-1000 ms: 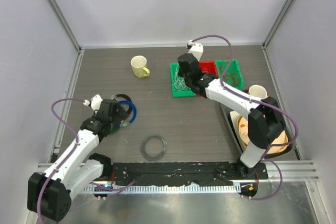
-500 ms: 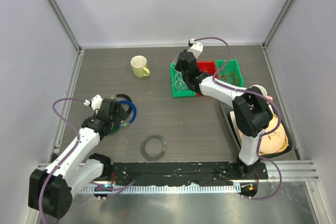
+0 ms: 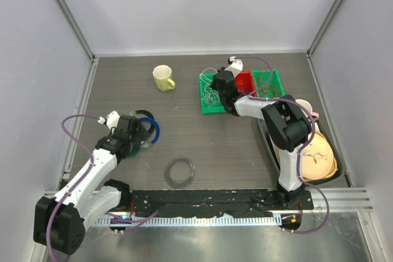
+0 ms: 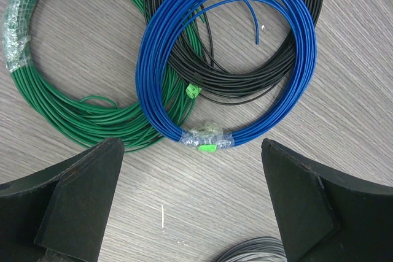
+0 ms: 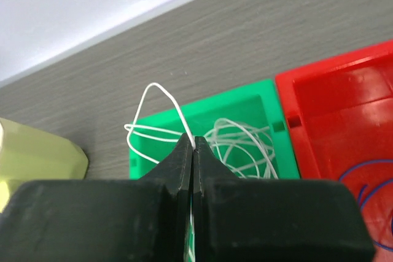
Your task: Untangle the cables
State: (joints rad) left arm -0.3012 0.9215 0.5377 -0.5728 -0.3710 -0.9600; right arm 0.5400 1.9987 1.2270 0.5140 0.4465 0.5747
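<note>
White cable (image 5: 161, 93) lies in loose loops in the left green bin (image 5: 202, 111), and one loop rises over the bin's far rim. My right gripper (image 5: 194, 143) is shut on a strand of this white cable, right above the bin. In the top view the gripper (image 3: 216, 84) sits over that bin (image 3: 205, 110). A blue-purple cable (image 5: 362, 179) lies in the red bin (image 5: 344, 99). Thin reddish cables lie in the right green bin (image 3: 273, 87). My left gripper (image 4: 193, 207) is open and empty, low over the table, just short of the blue ring (image 4: 227, 53).
The green ring (image 4: 61, 84) and black ring (image 4: 245, 75) lie overlapped with the blue ring. A dark grey coil (image 3: 181, 173) lies near the front. A yellow cup (image 3: 163, 78) stands at the back left. A black tray with a plate (image 3: 319, 157) and a cup is at the right.
My right arm has folded in towards the bins, its gripper staying over the left green bin. A white loop now rises over the bin's far rim. The left arm has barely moved.
</note>
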